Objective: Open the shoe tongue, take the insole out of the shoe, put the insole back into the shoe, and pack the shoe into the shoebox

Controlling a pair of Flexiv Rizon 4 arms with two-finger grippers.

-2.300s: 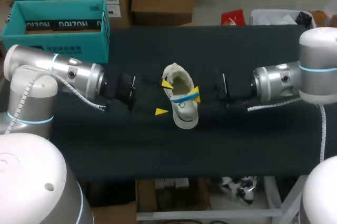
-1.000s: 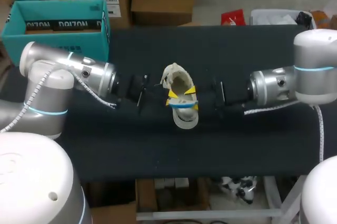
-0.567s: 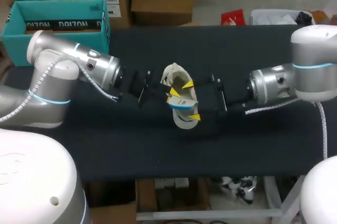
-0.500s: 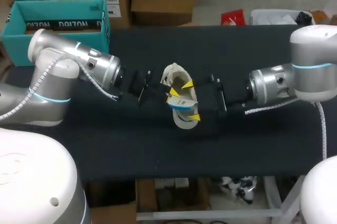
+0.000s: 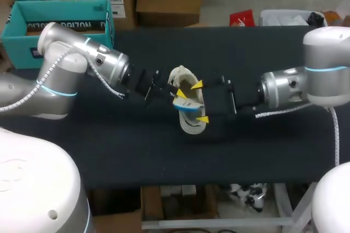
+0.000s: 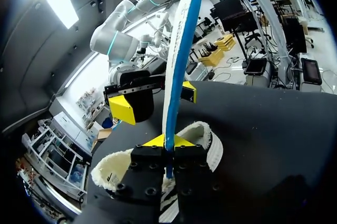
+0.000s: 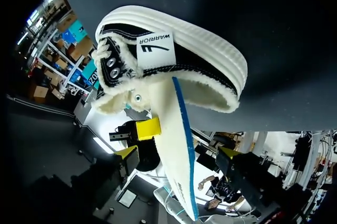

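A cream and black shoe [image 5: 192, 126] lies mid-table with its mouth facing up. Its white insole with a blue edge [image 5: 186, 105] stands up out of the mouth. My left gripper [image 5: 177, 95] is shut on the insole's lower end; the left wrist view shows the insole [image 6: 179, 61] rising from my left gripper [image 6: 168, 142] above the shoe [image 6: 210, 141]. My right gripper [image 5: 199, 102] is open wide on the shoe's right side, its tips either side of the insole without touching. In the right wrist view the insole [image 7: 169, 129] passes between the spread fingers of my right gripper [image 7: 178, 153], over the shoe [image 7: 200, 61].
The teal shoebox [image 5: 33, 41] stands open at the table's back left corner, behind my left arm. Dark tabletop [image 5: 219, 156] surrounds the shoe on the front and right.
My right gripper has opened wide and let go of the insole. My left arm has moved down and its gripper has closed on the insole over the shoe.
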